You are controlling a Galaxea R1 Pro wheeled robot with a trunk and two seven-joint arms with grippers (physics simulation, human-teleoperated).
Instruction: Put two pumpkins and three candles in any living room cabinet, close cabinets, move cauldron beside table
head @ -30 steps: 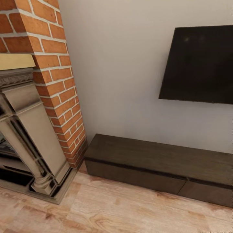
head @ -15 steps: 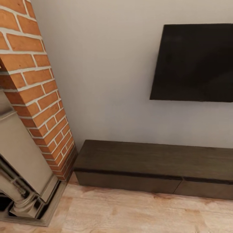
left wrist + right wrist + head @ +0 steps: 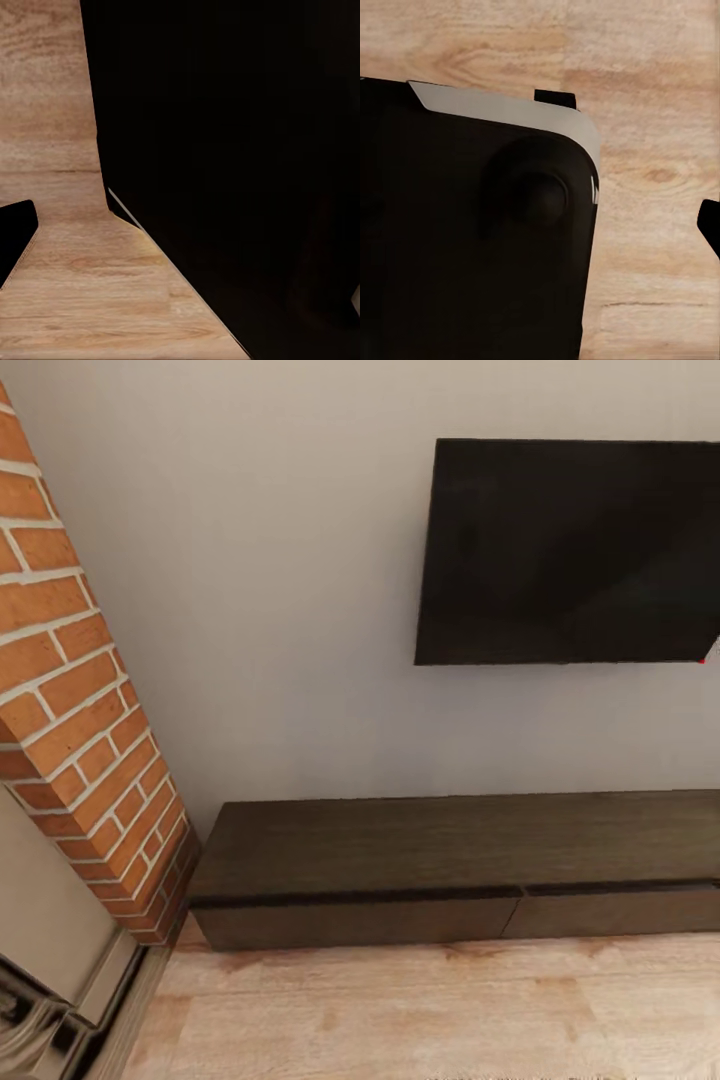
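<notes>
Cabinet point(image 3: 400, 850): in your head view it stands on the floor point(image 3: 450, 1010), long and low, dark brown, its back against the pale wall point(image 3: 280, 610). Both visible drawer fronts, the left drawer front point(image 3: 360, 920) and the right drawer front point(image 3: 620, 910), sit flush and closed. Its flat top is bare. Its right end runs past the frame edge.

Surroundings: a black television point(image 3: 570, 550) hangs on the wall above the cabinet's right half. The red brick chimney point(image 3: 70, 740) rises just beside the cabinet's left end, with the grey fireplace surround point(image 3: 40, 920) at its foot.

Left pincer: you cannot tell from these pictures whether its fingers are apart or together. The left wrist camera looks onto light wood flooring point(image 3: 82, 285) beside a large black mass point(image 3: 240, 150) (unlit, no detail readable).

Right pincer: state likewise cannot be told. The right wrist camera looks down on the same wood planks point(image 3: 660, 90), with a black housing point(image 3: 457, 247) lying between camera and floor. That housing carries a grey edge strip point(image 3: 510, 112) and a round knob point(image 3: 540, 199).

Position of the cabinet relative to either pincer: you cannot fix it, since neither wrist picture takes in the cabinet; both pincers point at floor (not at furniture).
</notes>
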